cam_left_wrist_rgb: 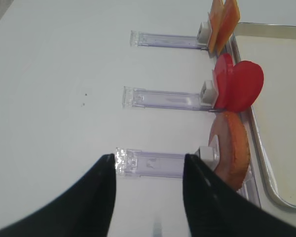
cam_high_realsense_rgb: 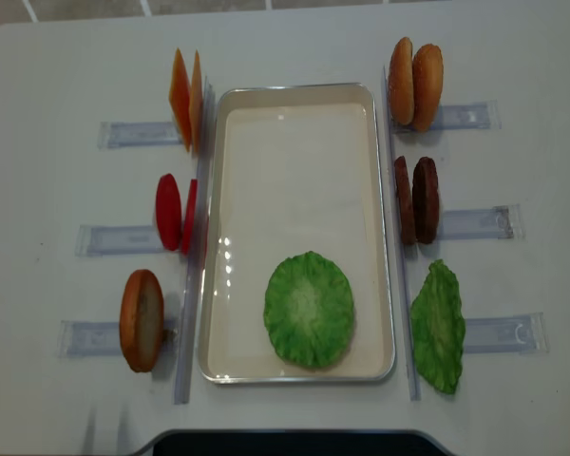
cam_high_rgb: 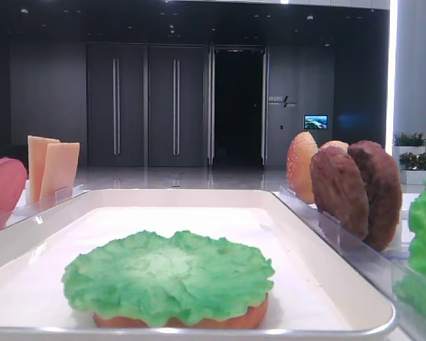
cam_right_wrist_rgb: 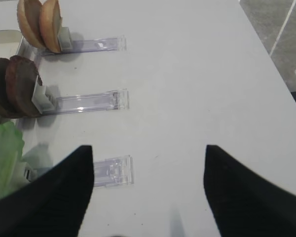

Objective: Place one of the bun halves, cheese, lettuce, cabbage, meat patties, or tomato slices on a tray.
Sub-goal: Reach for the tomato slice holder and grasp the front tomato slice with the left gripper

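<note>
1. I saw the white tray lying lengthwise in the middle of the pale surface, with clear racks along both its long sides.
2. A lettuce leaf lay flat at the near end of the tray, resting on a bun half whose orange edge showed beneath it in the low front view.
3. On the left racks stood two cheese slices at the far end, two tomato slices in the middle, and a single bun half nearest.
4. On the right racks stood two bun halves at the far end, two meat patties in the middle, and a second green leaf nearest.
5. My left tool hung above the surface beside the nearest left rack, its jaws apart and holding nothing.
6. My right tool hung over bare surface beside the nearest right rack, its jaws spread wide and empty.
7. Neither tool touched any of the food.
</note>
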